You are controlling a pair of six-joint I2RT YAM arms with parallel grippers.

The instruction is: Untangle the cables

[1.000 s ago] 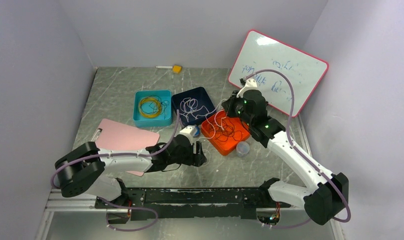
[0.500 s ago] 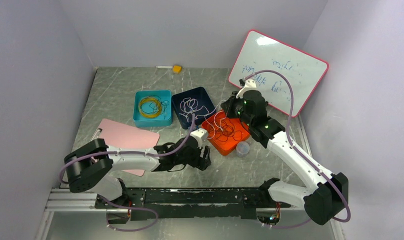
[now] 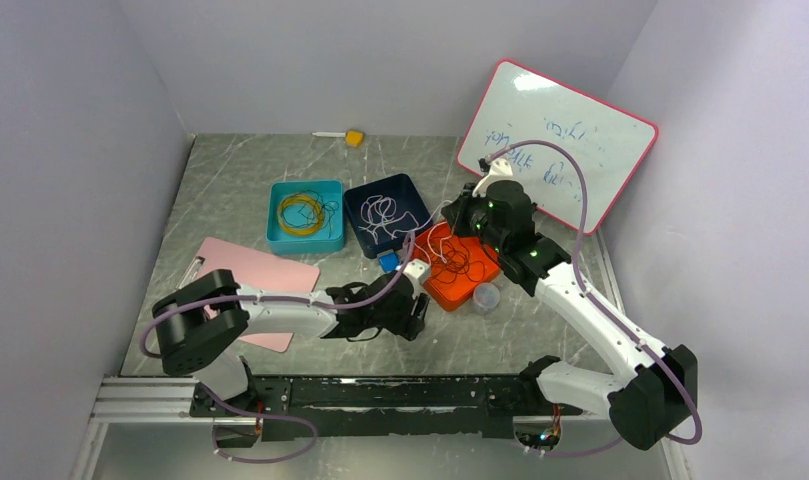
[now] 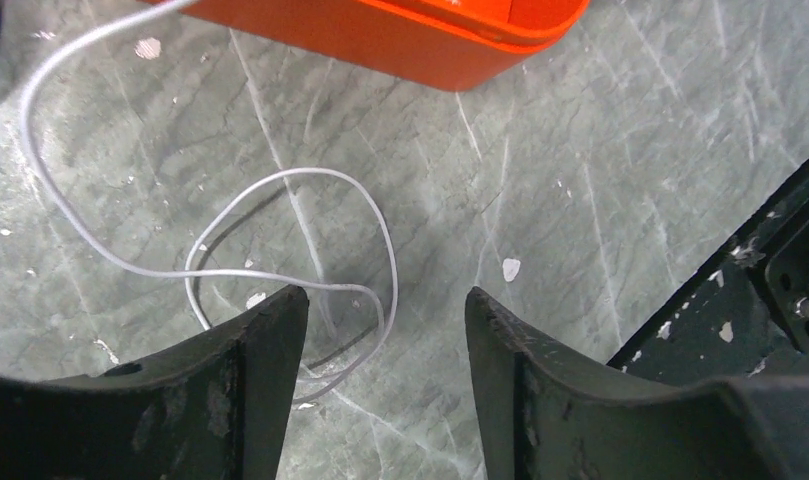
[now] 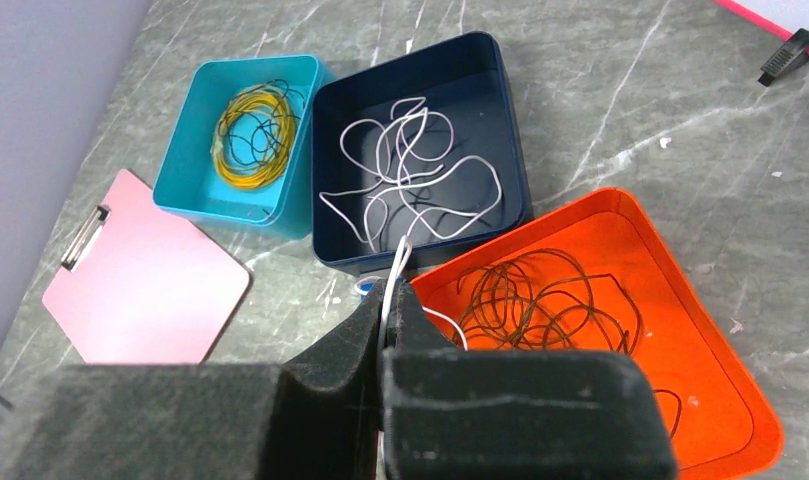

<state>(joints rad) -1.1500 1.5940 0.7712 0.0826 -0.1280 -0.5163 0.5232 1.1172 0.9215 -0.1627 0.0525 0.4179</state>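
Note:
My right gripper (image 5: 390, 298) hangs over the near corner of the navy tray (image 5: 490, 80) and is shut on a thin white cable (image 5: 398, 262) that rises from the white tangle (image 5: 410, 170) in that tray. Dark brown-red cables (image 5: 540, 300) lie coiled in the orange tray (image 5: 700, 370). My left gripper (image 4: 385, 315) is low over the table in front of the orange tray (image 4: 400, 45), open. A loop of white cable (image 4: 310, 171) lies on the stone surface by its left finger (image 4: 265, 360). From above, the left gripper (image 3: 417, 320) sits near the orange tray's front corner.
A teal tray (image 3: 280, 235) holds a yellow coil (image 5: 250, 125). A pink clipboard (image 3: 250, 275) lies at the left. A small blue item (image 3: 388, 262) sits between the trays, a clear cup (image 3: 487, 297) by the orange tray, a whiteboard (image 3: 560, 140) against the back right.
My left arm has moved slightly right, in front of the orange tray, uncovering the small blue item; its jaws have narrowed a little. The right arm holds still.

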